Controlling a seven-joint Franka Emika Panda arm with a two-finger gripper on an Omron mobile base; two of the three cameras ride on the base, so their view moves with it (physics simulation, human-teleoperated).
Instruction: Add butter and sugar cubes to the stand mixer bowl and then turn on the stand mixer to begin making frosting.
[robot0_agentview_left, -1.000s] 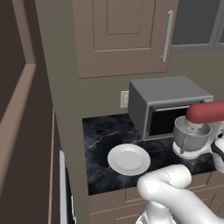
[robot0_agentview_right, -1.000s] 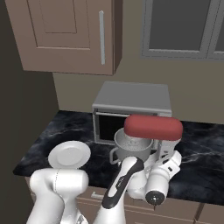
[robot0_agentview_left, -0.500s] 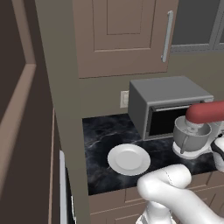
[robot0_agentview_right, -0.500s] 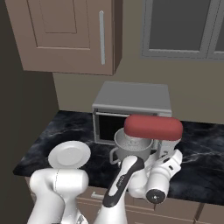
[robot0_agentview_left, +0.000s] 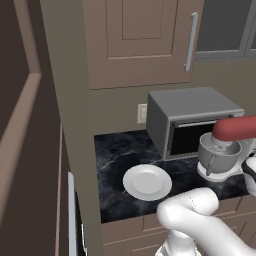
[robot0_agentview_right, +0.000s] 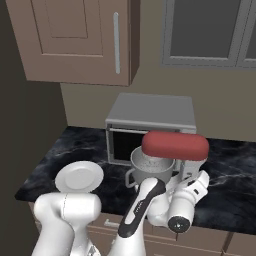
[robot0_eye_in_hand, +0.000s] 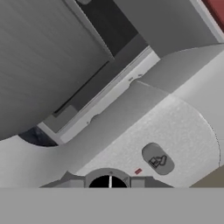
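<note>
The stand mixer (robot0_agentview_right: 174, 145) with its red head (robot0_agentview_left: 235, 129) stands in front of the microwave, and the grey stand mixer bowl (robot0_agentview_right: 150, 169) (robot0_agentview_left: 217, 152) sits under the head. My gripper (robot0_agentview_right: 200, 181) is pressed against the right side of the mixer's white base. In the hand view my gripper (robot0_eye_in_hand: 109, 180) is closed around a small dark round knob on that base. A grey oval switch (robot0_eye_in_hand: 157, 159) lies just beyond it. The butter and the sugar cubes are hidden from view.
A white plate (robot0_agentview_left: 147, 181) (robot0_agentview_right: 79, 176) lies bare on the black marble counter, left of the mixer. The grey microwave (robot0_agentview_left: 192, 117) (robot0_agentview_right: 150, 120) stands right behind the mixer, with wall cabinets above. My own arm crosses the counter's front edge.
</note>
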